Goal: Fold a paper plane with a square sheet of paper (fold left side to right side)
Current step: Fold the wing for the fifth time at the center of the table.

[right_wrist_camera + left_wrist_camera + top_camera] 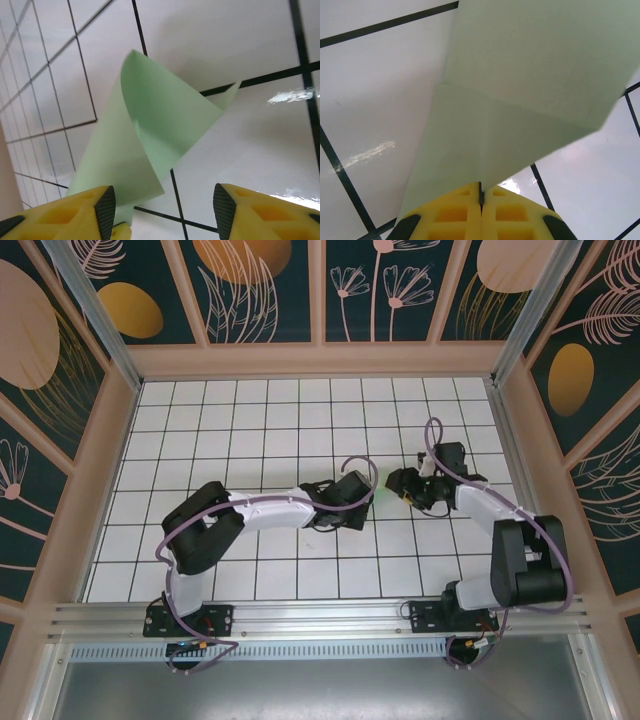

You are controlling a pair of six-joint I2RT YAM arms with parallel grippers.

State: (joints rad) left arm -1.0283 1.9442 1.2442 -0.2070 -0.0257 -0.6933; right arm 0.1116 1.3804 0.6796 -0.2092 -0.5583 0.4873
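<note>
my left gripper: clamped on creased green paper sheet | my right gripper: fingers apart, gripping nothing

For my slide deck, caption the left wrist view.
Left pincer shut on creased mint-green paper over the tiled table.

The pale mint-green sheet of paper is creased and partly folded, one flap curling up off the white gridded desk, around its middle.

Gridded white tabletop, walled in.
Dark panels bear what look like painted leaves and flowers; metal rail nearside.
</note>
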